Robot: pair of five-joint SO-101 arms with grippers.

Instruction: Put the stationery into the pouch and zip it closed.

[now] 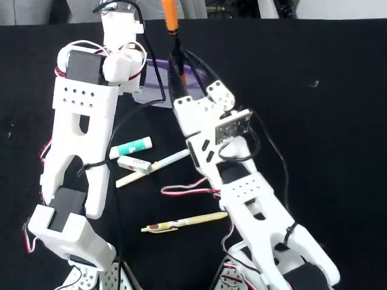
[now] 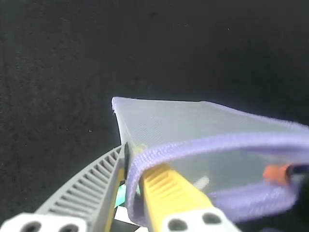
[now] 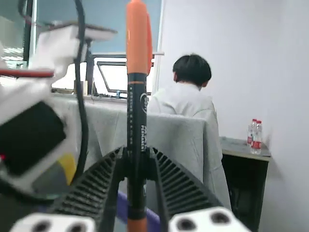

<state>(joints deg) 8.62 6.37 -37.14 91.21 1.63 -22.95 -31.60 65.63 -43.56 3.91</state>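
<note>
A translucent purple pouch (image 1: 156, 92) (image 2: 193, 126) hangs above the back of the black table. My left gripper (image 2: 128, 166) (image 1: 143, 77) is shut on the purple edge of its mouth, which gapes open. My right gripper (image 1: 177, 65) (image 3: 137, 155) is shut on an orange-and-black pen (image 1: 171, 18) (image 3: 138, 72), held upright just above the pouch. The pen's orange lower end (image 2: 276, 173) shows at the pouch's mouth. On the table between the arms lie a teal-and-white marker (image 1: 130, 147), a small white stick (image 1: 134, 163), a pale pen (image 1: 154, 167) and a yellow pen (image 1: 184, 222).
The two white arms stand close together over the middle of the black table (image 1: 326, 121). Red and black cables (image 1: 187, 190) trail beside the loose stationery. Open table lies to the right of the right arm.
</note>
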